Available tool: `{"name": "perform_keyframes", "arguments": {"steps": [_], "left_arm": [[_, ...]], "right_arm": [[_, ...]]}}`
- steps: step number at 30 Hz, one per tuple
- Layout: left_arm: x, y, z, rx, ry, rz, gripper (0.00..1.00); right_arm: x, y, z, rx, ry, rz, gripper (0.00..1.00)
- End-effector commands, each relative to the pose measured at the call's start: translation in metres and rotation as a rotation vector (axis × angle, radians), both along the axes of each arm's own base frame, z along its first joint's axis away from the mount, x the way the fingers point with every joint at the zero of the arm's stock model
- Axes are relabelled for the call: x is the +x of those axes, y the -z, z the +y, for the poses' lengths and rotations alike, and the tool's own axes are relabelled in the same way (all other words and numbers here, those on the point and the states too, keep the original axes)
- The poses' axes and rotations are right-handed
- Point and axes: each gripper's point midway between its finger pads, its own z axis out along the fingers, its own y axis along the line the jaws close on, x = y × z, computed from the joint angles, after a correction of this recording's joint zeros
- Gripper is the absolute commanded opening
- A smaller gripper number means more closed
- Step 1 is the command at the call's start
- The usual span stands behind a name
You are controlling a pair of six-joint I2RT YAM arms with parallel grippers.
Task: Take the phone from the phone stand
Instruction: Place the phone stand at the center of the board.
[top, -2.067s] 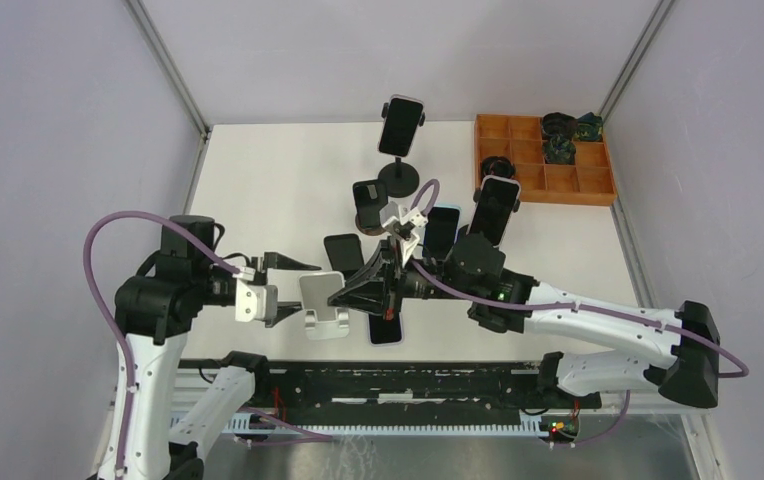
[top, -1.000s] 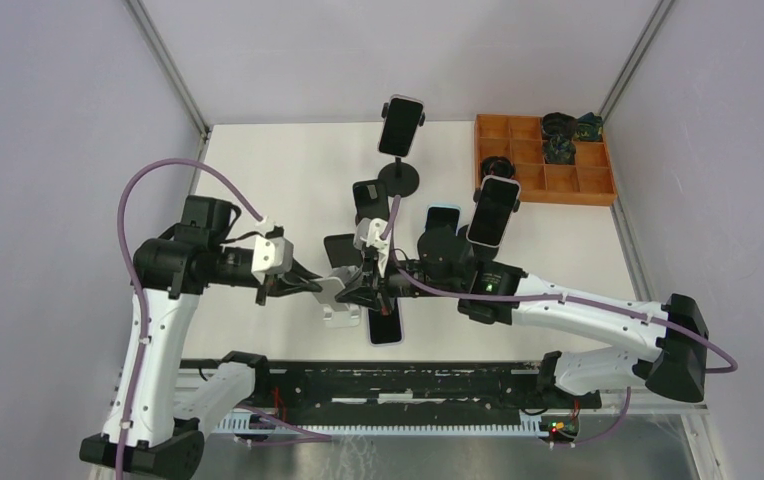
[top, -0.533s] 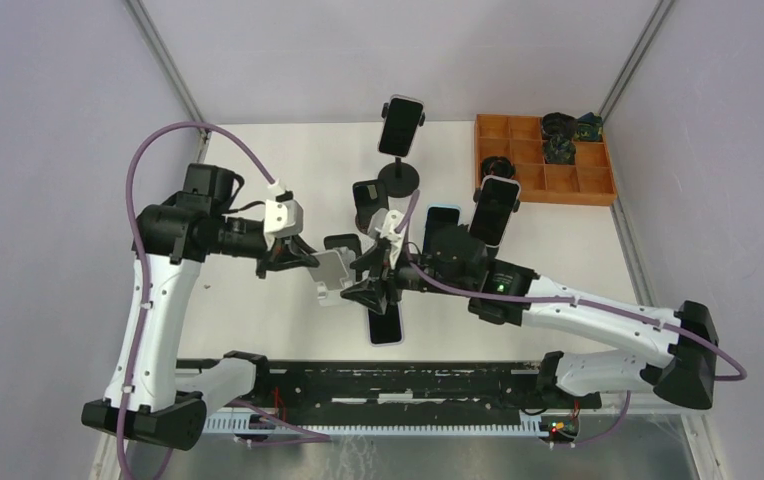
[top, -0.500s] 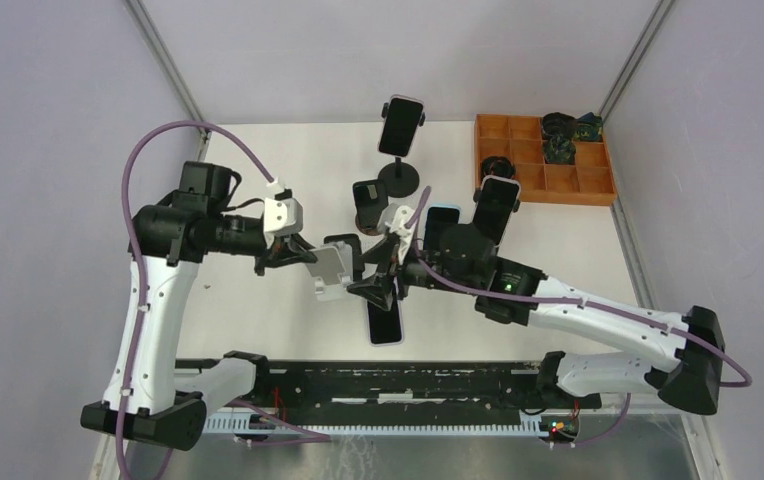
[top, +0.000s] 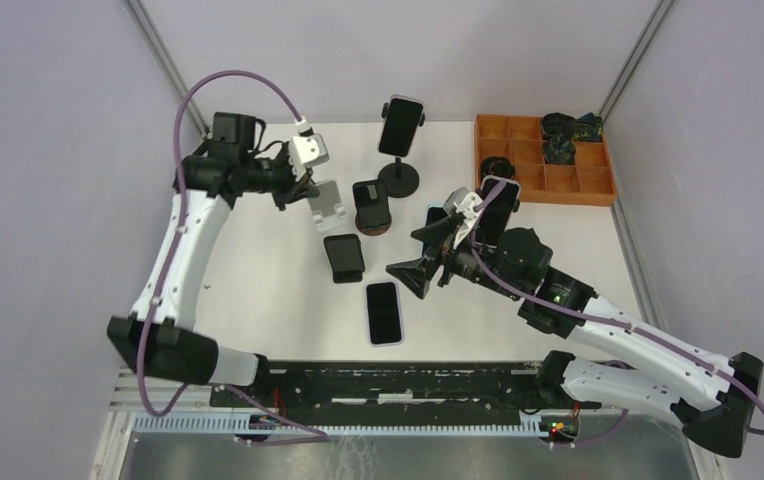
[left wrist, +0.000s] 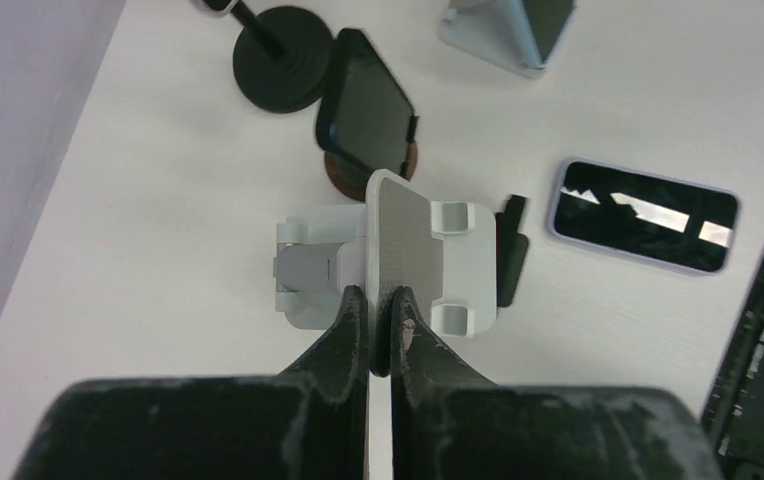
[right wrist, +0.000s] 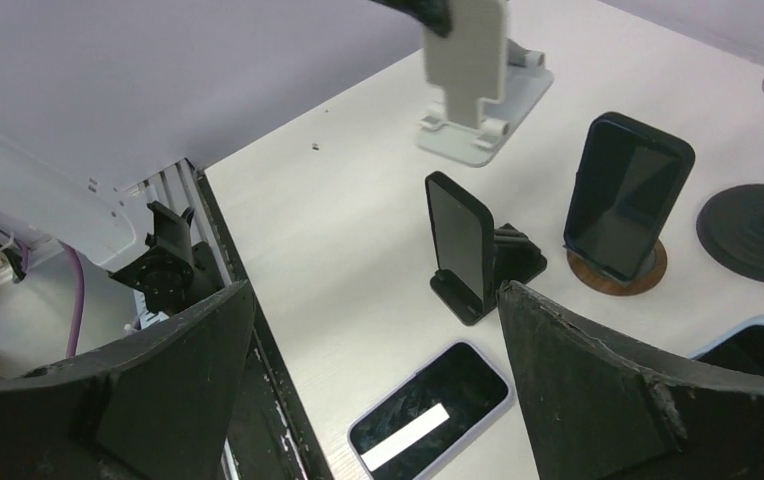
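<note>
The phone (top: 384,312) lies flat, screen up, on the table near the front edge, also seen in the right wrist view (right wrist: 428,415) and the left wrist view (left wrist: 643,215). The white phone stand (top: 330,205) is at the back left with no phone on it. My left gripper (top: 305,190) is shut on its upright back plate (left wrist: 398,250). Its foot (right wrist: 480,135) is off the table. My right gripper (top: 414,256) hangs open and empty to the right of and above the phone, jaws spread wide (right wrist: 375,290).
Other phones stand in holders: one on a black pole stand (top: 401,125), one on a round wooden base (top: 370,203), and others behind my right arm (top: 498,205). An orange compartment tray (top: 543,160) sits at the back right.
My right gripper opened, let go of the white stand and drew back to the right. My left gripper carried the empty white stand away to the back left.
</note>
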Motion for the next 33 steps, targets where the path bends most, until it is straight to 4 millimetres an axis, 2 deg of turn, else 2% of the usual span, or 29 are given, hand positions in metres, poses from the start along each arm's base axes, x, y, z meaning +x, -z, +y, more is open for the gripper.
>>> {"name": "perform_keyframes", "arguments": {"steps": [1,5,6,9,16,21,26,33], "left_arm": [[0.080,0.013,0.007,0.022,-0.128,-0.054,0.02],[0.138,0.036,0.014,0.019,-0.242,-0.071,0.02],[0.150,0.035,0.015,0.009,-0.277,-0.091,0.02],[0.181,0.053,0.015,-0.010,-0.335,-0.078,0.02],[0.231,0.090,0.011,-0.027,-0.371,-0.046,0.02],[0.272,0.110,0.020,-0.073,-0.417,-0.017,0.02],[0.300,0.139,0.032,-0.086,-0.459,0.012,0.02],[0.306,0.163,0.022,-0.132,-0.434,0.044,0.02]], "right_arm": [[-0.002,0.008,-0.014,0.013,0.047,0.043,0.98],[-0.004,0.007,-0.021,0.028,0.062,0.053,0.98],[-0.004,0.005,-0.023,0.035,0.068,0.048,0.98],[-0.004,0.003,-0.028,0.046,0.086,0.047,0.98],[0.001,0.009,-0.024,0.013,0.094,0.080,0.98],[0.006,0.015,-0.024,-0.007,0.116,0.090,0.98],[0.013,0.020,-0.024,-0.039,0.131,0.094,0.98],[0.023,0.028,-0.021,-0.056,0.144,0.109,0.98]]}}
